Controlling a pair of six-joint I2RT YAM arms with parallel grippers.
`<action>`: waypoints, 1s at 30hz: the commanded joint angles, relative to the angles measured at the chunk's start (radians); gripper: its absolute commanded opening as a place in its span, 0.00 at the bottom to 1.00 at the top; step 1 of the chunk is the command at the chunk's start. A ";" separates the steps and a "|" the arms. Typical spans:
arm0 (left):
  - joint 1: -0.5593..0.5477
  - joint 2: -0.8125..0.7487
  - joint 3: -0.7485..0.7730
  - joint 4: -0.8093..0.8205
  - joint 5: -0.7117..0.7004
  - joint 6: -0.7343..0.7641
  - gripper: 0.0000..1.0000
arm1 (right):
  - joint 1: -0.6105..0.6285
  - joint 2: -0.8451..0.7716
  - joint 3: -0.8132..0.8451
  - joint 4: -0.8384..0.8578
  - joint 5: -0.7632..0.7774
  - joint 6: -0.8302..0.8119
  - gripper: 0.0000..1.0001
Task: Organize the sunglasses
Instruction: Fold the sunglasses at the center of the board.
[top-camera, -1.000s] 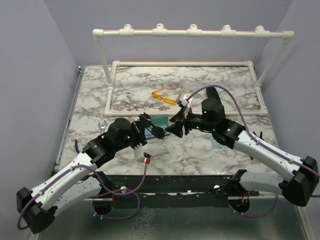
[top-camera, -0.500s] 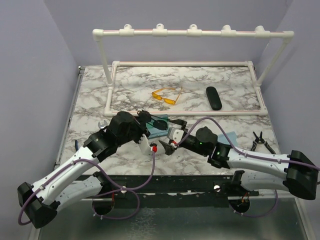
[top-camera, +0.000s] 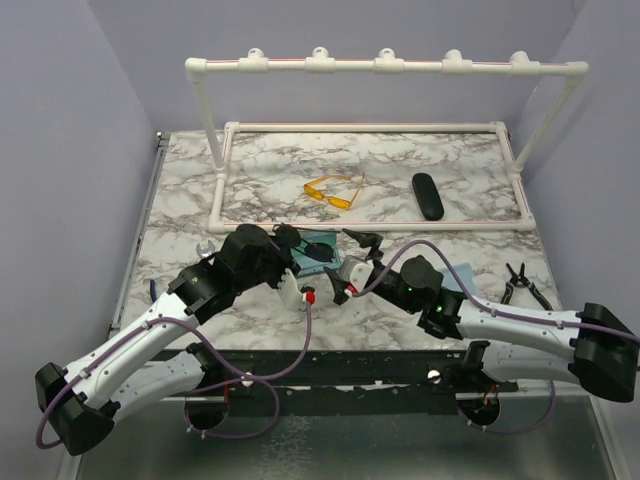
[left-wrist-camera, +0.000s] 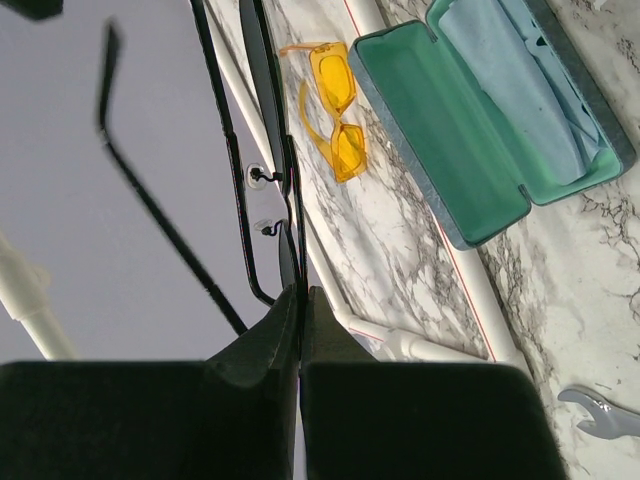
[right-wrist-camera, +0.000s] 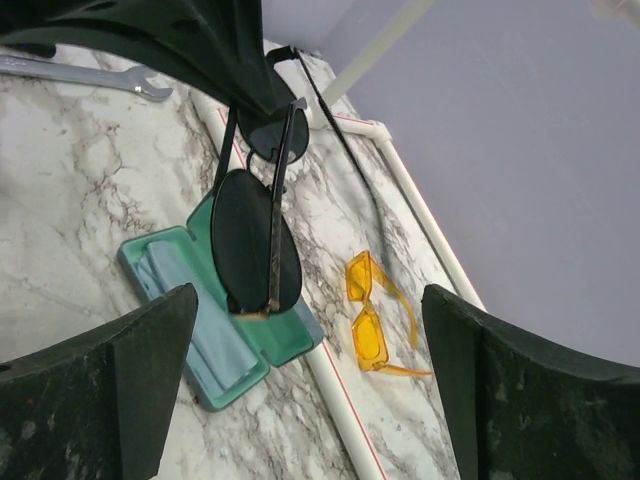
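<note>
My left gripper is shut on the thin dark wire-frame sunglasses, pinching the frame between its fingertips. The dark lenses hang high above the open grey-blue case, whose teal inside holds a blue cloth. My right gripper stands open just right of the dark pair, facing it, with nothing between its wide-spread fingers. The yellow-orange sunglasses lie unfolded on the marble farther back, inside the pipe frame; they also show in the wrist views.
A white pipe frame and a tall pipe rail stand at the back. A black oval case lies inside the frame at the right. Pliers lie at the right edge, a wrench at the left.
My right arm turned its gripper and its jaws opened wide, letting go of the dark sunglasses. The left gripper kept hold of them and stayed over the open case.
</note>
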 joint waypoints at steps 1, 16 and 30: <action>-0.005 0.008 0.029 -0.014 -0.027 -0.027 0.00 | 0.004 -0.126 -0.068 -0.115 -0.041 0.043 0.96; -0.006 0.019 0.048 -0.013 -0.023 -0.035 0.00 | 0.004 0.029 0.026 0.008 -0.039 0.001 0.99; -0.008 0.014 0.047 -0.013 -0.017 -0.038 0.00 | 0.003 0.182 0.117 0.036 0.019 0.025 0.80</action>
